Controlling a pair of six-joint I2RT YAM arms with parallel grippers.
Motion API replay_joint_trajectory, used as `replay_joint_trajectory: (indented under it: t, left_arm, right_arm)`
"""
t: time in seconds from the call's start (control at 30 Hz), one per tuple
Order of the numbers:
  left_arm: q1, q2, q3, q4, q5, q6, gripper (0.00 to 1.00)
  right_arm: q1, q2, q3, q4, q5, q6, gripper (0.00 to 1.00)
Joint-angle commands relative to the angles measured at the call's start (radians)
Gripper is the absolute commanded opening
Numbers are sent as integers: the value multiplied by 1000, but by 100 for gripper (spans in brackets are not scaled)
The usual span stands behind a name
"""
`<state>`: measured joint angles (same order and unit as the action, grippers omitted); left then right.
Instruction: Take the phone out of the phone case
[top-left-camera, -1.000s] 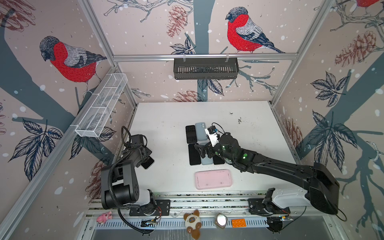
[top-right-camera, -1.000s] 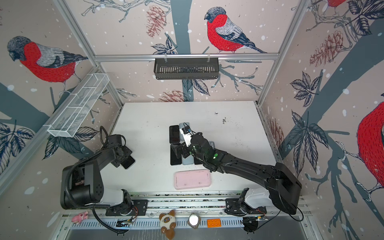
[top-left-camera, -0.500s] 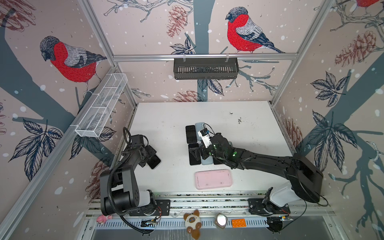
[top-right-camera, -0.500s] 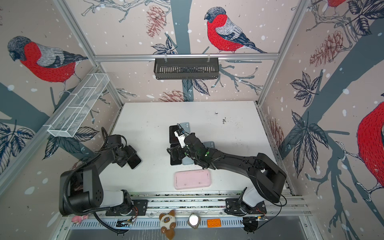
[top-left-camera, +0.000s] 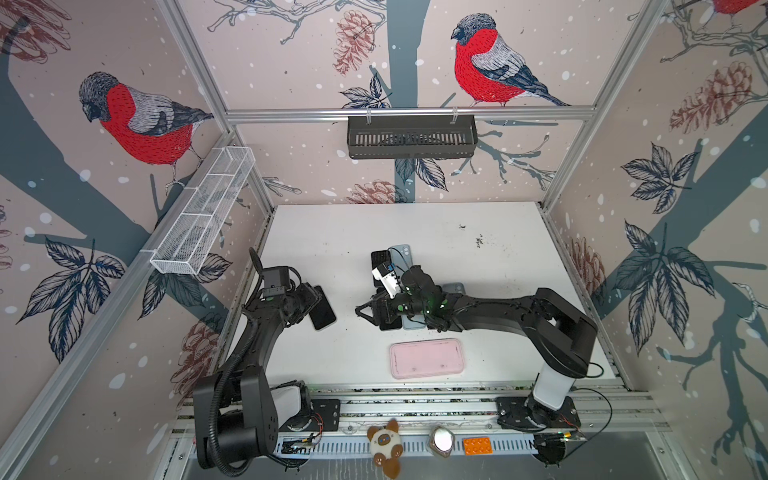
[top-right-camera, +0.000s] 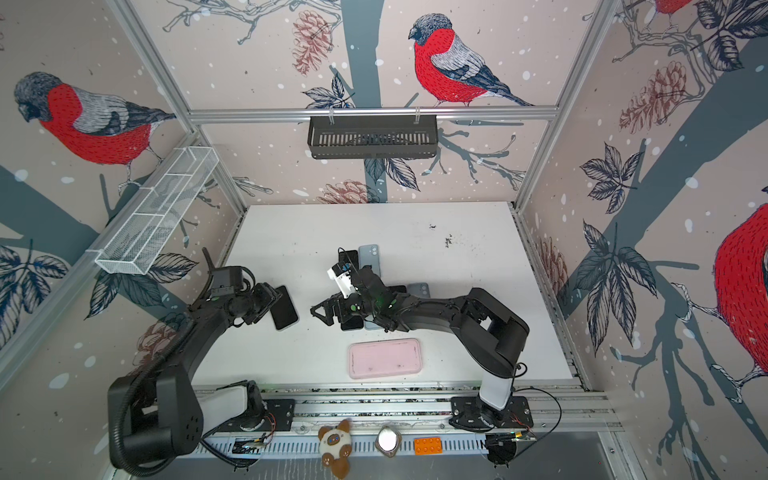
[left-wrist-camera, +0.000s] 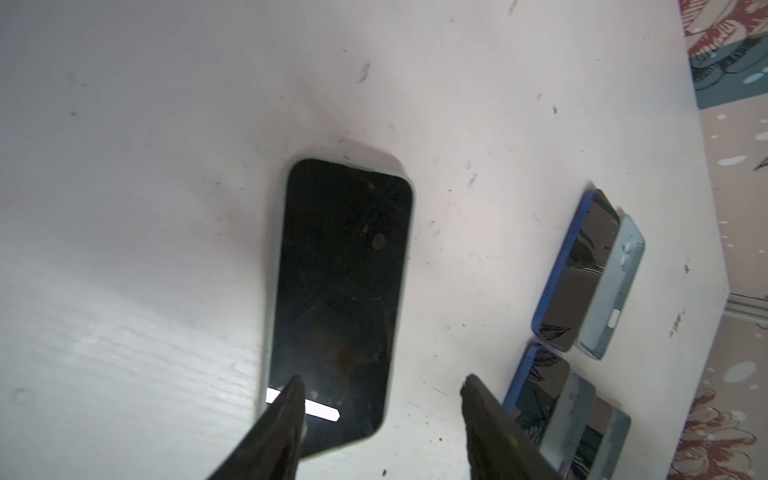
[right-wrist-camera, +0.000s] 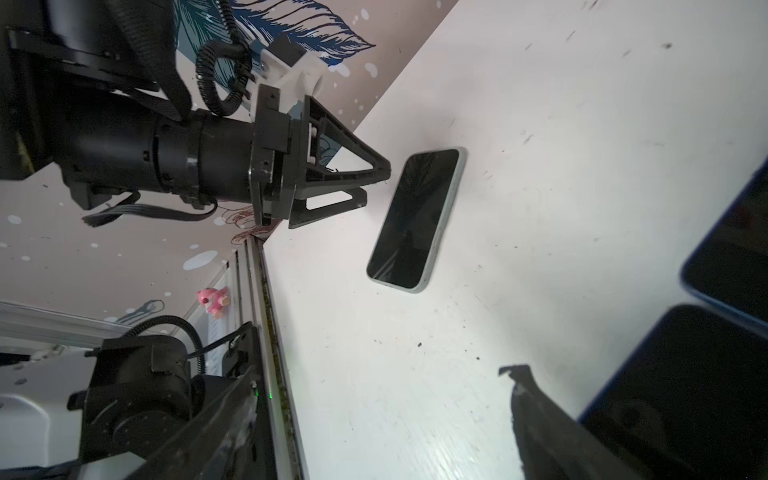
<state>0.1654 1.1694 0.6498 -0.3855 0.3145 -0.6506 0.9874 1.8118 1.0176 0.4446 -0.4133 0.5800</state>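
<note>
- Where the tabletop (top-left-camera: 457, 232) is bare on the left, the phone (left-wrist-camera: 340, 299) lies flat, screen up, inside its pale phone case (left-wrist-camera: 273, 291).
- Left pincer (left-wrist-camera: 382, 380): spread, held above and beside the phone. This looks like the approach step, and closing on the edges is probably next.
- Right pincer (top-left-camera: 365, 311): spread, empty, apart from it.
</note>
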Motion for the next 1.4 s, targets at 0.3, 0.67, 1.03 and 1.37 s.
replay_joint_trajectory:
  t: [0.3, 0.67, 1.03, 1.37]
  left_arm:
    - [-51, 49, 58, -80, -235, 84, 98]
    - [-163, 236, 121, -76, -364, 53, 99]
    - [-205, 366, 178, -99, -433, 17, 99]
    - [-205, 483, 228, -100, -458, 14, 97]
  right_arm:
    - [0, -68, -11, -67, 64, 3, 98]
    - [9, -118, -38, -78, 74, -7, 98]
    - [14, -128, -47, -83, 88, -16, 98]
    - [15, -131, -67, -76, 100, -20, 97]
